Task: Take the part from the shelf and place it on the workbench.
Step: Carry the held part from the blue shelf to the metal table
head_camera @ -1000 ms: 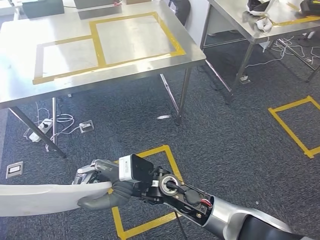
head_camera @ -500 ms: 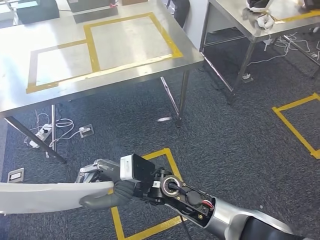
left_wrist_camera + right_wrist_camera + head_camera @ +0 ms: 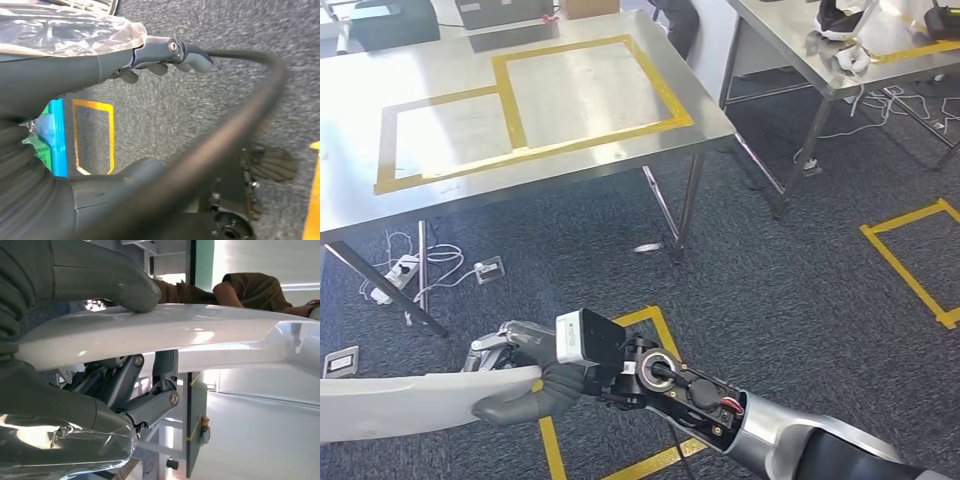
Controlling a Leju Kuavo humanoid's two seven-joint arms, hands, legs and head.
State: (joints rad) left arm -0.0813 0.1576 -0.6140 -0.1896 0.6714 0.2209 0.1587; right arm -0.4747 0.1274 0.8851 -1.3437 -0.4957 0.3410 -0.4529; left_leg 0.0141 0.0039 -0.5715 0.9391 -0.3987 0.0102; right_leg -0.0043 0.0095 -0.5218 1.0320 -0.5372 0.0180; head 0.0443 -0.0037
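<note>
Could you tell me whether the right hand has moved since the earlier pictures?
No, not clearly: the right hand, holding the white part, has stayed in about the same place in the head view, still covering part of the yellow floor square's far edge.

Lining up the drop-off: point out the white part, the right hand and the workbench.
white part (image 3: 395, 405), head view, on its flat top face.
right hand (image 3: 520, 375), head view, middle of the hand gripping the part's end.
workbench (image 3: 350, 190), head view, bare steel near the front edge.

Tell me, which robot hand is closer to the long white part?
Right. The right hand grips the white part; the left hand hangs over the carpet.
</note>
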